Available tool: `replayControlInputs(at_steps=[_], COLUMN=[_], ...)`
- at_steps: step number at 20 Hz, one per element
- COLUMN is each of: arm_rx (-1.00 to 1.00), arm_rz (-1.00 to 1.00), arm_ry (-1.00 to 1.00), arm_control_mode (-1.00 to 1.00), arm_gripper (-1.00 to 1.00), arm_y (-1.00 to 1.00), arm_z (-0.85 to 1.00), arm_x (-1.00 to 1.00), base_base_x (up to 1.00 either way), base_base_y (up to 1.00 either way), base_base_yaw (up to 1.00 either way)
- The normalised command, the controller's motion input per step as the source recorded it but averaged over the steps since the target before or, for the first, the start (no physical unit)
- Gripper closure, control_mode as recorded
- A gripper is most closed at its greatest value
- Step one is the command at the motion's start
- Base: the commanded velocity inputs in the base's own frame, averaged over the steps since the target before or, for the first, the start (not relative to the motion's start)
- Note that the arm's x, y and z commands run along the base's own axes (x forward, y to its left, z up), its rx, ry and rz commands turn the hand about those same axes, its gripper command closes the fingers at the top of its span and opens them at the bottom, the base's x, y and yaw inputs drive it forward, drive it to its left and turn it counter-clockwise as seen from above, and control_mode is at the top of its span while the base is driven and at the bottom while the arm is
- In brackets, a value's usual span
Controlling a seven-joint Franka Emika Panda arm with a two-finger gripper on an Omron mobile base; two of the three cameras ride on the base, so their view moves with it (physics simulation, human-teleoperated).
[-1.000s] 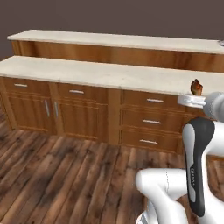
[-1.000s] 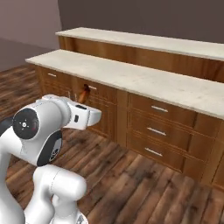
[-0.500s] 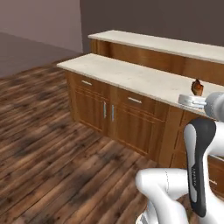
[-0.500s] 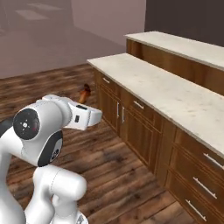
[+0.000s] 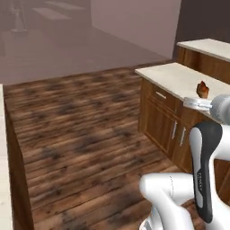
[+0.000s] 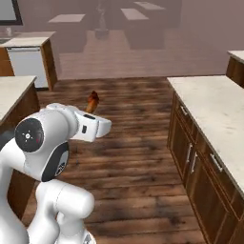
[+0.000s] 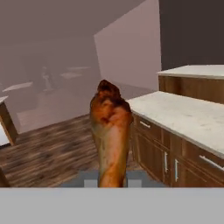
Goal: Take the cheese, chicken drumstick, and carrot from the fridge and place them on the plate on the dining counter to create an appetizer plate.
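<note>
My gripper (image 7: 111, 181) is shut on the chicken drumstick (image 7: 111, 127), a dark brown roasted piece that stands upright out of the jaws with its thick end up. From the left base view the chicken drumstick (image 5: 202, 90) sticks up above the gripper (image 5: 201, 98) at the right edge. From the right base view the chicken drumstick (image 6: 93, 101) rises over the gripper (image 6: 93, 112), left of centre. The drumstick sits between the fingertips. Cheese, carrot, fridge and plate are out of view.
A two-level wooden counter (image 5: 173, 78) with a beige stone top (image 6: 214, 109) and drawers runs along the right. Another beige-topped counter (image 6: 9, 90) stands at the left, with a white appliance (image 6: 28, 64) behind it. Bare wood floor (image 5: 81, 126) lies between.
The whole picture has swung: the base has turned, so the long counter slid to the right and open floor came into view. The drumstick stays in the shut gripper.
</note>
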Motion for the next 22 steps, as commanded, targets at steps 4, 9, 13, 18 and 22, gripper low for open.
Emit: replayControlInputs(at_steps=[4,9,13,18,22], arm_rx=[0.00,0.00,0.00,0.00,0.00], arm_rz=[0.00,0.00,0.00,0.00,0.00], arm_ry=[0.00,0.00,0.00,0.00,0.00], arm_control_mode=[1.00,1.00,1.00,1.00,1.00], arm_gripper=[1.00,1.00,1.00,1.00,1.00], arm_y=[0.00,0.00,0.00,0.00,0.00], arm_z=[0.00,0.00,0.00,0.00,0.00], arm_x=[0.00,0.00,0.00,0.00,0.00], base_base_x=[1.00,1.00,1.00,1.00,1.00], base_base_y=[-0.01,-0.03,-0.21,-0.40,-0.60], base_base_yaw=[0.66,0.63,0.54,0.37,0.16])
